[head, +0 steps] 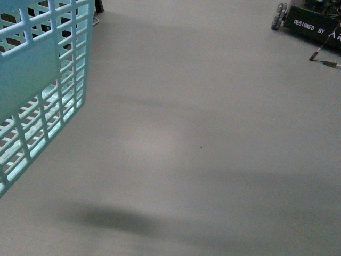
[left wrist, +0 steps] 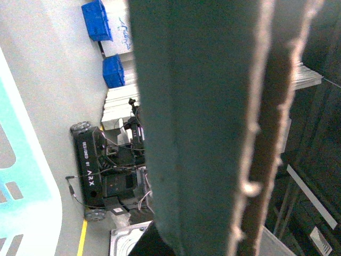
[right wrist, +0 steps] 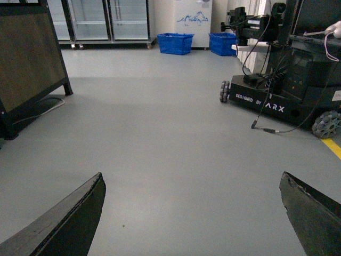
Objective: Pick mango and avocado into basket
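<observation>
Closest in, the right gripper [right wrist: 192,177] is spread wide with its dark fingers [right wrist: 69,224] far apart and only bare grey floor [head: 202,133] between them, so it carries nothing. Its wrist looks out low and nearly level across the room, which suggests an arm held forward and waiting rather than reaching. The left wrist view is mostly filled by a blurred dark blue-green slab [left wrist: 192,106] with a ribbed brownish edge. It may be the basket's handle seen very close, but I cannot tell. Neither arm shows in the front view. The basket [head: 32,69] is held off the floor by the left gripper, just left of the robot, its slotted turquoise wall filling that side. Neither the mango nor the avocado appears in any view, and what lies inside the basket cannot be made out through the slots. So the task is either barely begun or already finished, and the pictures do not settle which. Farther off sit a black wheeled base [right wrist: 266,101] and, beyond it, blue crates [right wrist: 175,42].
</observation>
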Tool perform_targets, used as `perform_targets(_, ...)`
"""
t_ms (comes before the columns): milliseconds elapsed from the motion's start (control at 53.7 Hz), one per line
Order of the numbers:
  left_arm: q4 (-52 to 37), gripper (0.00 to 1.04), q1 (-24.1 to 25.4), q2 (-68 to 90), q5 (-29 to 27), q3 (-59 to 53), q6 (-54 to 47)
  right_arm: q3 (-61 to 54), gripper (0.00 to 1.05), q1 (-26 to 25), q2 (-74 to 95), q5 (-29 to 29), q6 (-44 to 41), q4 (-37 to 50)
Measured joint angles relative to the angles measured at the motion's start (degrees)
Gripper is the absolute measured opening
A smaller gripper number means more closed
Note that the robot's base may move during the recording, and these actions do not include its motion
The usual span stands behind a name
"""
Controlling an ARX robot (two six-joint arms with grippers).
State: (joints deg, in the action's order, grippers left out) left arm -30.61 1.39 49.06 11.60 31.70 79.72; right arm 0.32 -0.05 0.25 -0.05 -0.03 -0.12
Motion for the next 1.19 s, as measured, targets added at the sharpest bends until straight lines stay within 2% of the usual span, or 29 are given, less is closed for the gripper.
perform_targets(1192, 0.00, 0.08, 0.00, 0.00, 0.00, -0.31, -0.04, 0.00, 0.97, -0.02, 0.00, -0.02, 0.00, 0.00)
